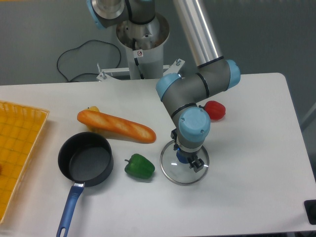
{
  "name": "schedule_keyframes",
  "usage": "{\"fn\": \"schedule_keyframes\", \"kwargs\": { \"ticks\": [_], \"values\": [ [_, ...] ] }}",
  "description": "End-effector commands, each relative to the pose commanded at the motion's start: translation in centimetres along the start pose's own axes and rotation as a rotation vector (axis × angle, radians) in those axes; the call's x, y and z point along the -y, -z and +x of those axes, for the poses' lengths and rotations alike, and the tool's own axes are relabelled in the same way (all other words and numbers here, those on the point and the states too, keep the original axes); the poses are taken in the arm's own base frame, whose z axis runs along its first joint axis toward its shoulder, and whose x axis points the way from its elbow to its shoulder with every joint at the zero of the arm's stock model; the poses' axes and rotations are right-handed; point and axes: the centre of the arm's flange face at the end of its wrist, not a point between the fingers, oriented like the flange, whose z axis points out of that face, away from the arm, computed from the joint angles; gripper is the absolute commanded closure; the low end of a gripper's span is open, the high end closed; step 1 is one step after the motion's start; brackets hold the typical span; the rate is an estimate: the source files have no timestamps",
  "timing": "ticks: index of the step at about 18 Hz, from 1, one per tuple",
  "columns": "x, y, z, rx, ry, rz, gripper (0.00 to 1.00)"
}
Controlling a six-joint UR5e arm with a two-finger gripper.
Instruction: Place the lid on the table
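The lid is a round clear glass disc with a thin metal rim. It lies flat on the white table, right of centre. Its blue knob shows just under my gripper. The gripper points straight down over the lid's centre, with its fingers around the knob. The wrist hides the fingertips, so I cannot tell whether they press on the knob or stand apart from it. The dark pot with a blue handle stands open to the left.
A green pepper lies just left of the lid. A bread loaf lies behind the pot. A red pepper sits behind my arm. A yellow grid tray is at the left edge.
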Motion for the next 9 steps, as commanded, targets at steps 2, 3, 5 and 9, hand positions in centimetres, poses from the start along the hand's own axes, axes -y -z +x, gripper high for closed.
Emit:
{"fn": "schedule_keyframes", "kwargs": {
  "ticks": [2, 3, 5, 9],
  "values": [
    [0.0, 0.2, 0.0, 0.003, 0.0, 0.0, 0.0],
    [0.0, 0.3, 0.0, 0.005, 0.0, 0.001, 0.0],
    [0.3, 0.8, -0.1, 0.016, -0.003, 0.0, 0.0],
    [1.1, 1.3, 0.0, 0.024, -0.013, 0.0, 0.0]
  ]
}}
